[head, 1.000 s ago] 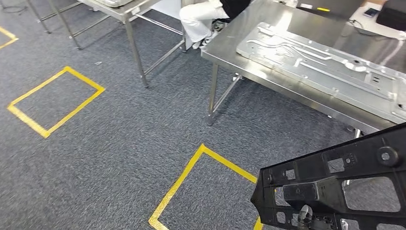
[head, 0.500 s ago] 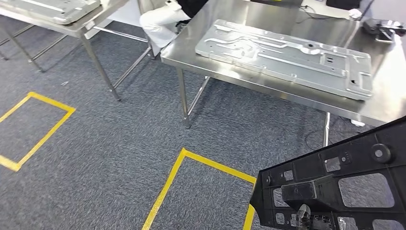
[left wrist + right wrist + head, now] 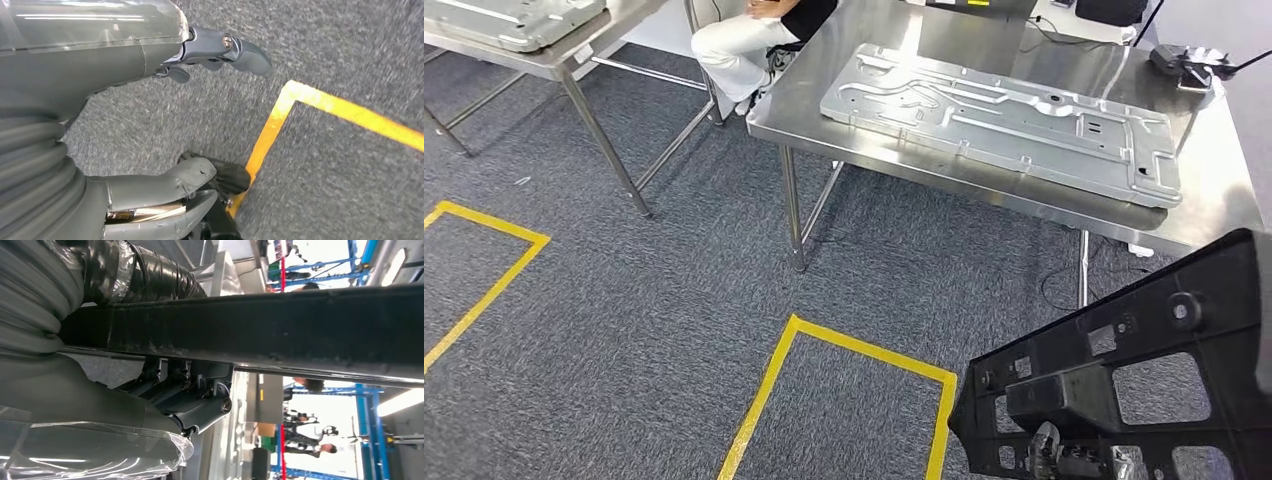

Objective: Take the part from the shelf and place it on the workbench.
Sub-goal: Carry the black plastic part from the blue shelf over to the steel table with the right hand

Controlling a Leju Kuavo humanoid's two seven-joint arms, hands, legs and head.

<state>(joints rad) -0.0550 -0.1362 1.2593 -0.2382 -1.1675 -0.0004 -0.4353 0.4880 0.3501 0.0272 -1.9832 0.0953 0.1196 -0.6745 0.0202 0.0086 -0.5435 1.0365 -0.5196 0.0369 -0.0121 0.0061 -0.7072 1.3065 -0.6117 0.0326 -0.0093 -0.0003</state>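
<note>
Carrying step, by my reading: black part [image 3: 1139, 380] is off the shelf and rides low at the robot's right side, workbench [image 3: 1224, 190] ahead and above it, well apart.

Right hand [image 3: 185, 395]: fingers [image 3: 200, 412] curl against the underside of the part's dark edge bar, thumb side wrapped over the top; clamped on the part. Part's bar crosses right in front of the palm in the right wrist view.

Left hand [image 3: 165, 115]: fingers apart, nothing between them, hanging over the carpet [image 3: 624, 300] near a line of yellow tape [image 3: 320, 100].

To do this well: keep the frame level while closing on the bench, since it overhangs far beyond the grip and will want to swing. Lift its far edge above the bench rim before moving in. Set it down on bare steel nearer the hand than the metal panel [image 3: 999, 120], not on top of it. The free strip looks narrow, so placement needs care.

Materials: part is matte black, likely moulded plastic, an open lattice with rectangular cut-outs, ribs and round bosses; stiff-looking, light. Panel is pale stamped metal with pressed channels. Bench top is brushed steel, reflective, on thin tube legs. Carpet is grey, coarse, speckled.
</note>
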